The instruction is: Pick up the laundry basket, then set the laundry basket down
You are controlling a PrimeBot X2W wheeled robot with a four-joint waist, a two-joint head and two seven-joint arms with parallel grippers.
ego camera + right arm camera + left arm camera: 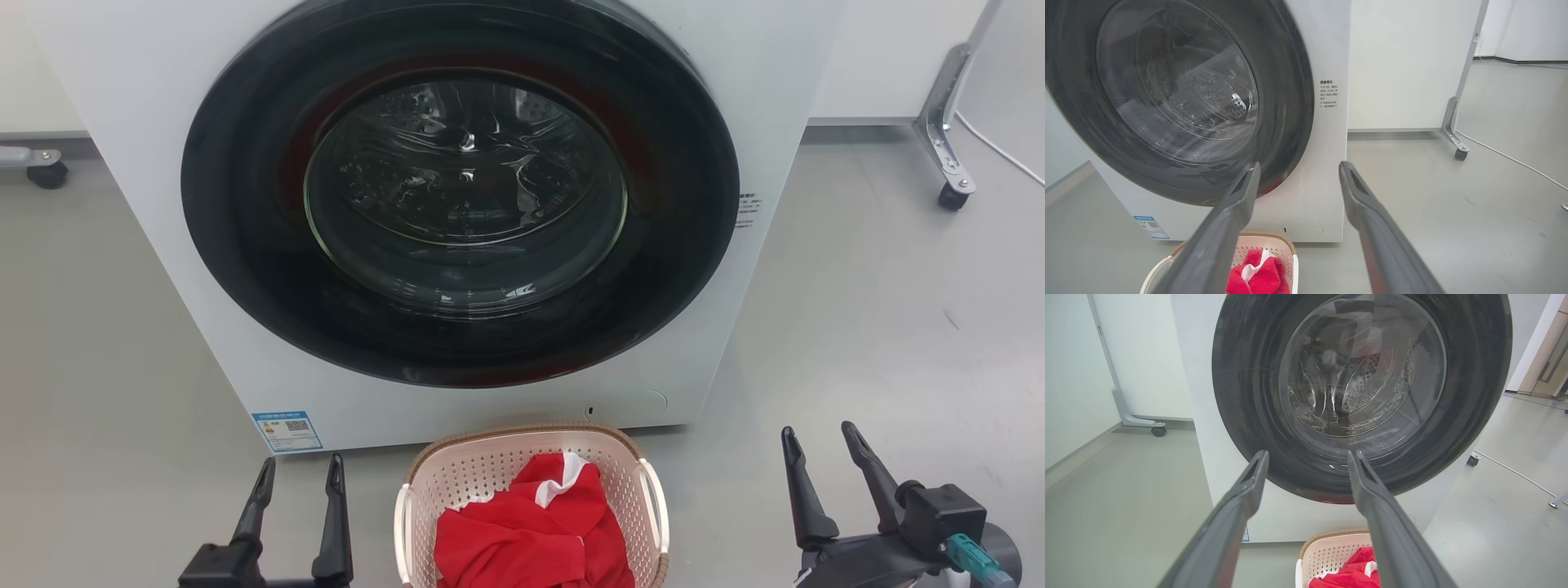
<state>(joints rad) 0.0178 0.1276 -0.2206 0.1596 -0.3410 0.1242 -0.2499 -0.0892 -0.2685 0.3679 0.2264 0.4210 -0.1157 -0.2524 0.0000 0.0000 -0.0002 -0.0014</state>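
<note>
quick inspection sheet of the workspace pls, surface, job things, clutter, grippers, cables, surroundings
surface: grey floor, smooth, with a small dark mark on the right
job's things: laundry basket stands upright on the floor just in front of the washer, with a red cloth with a white patch inside; both white handles free
clutter: nothing seen
grippers: left gripper to the basket's left and right gripper to its right; both sets of jaws open, holding nothing, apart from the basket
cables: white cable lies on the floor at the far right
surroundings: washer door shut; white panels on wheeled feet stand behind
</note>
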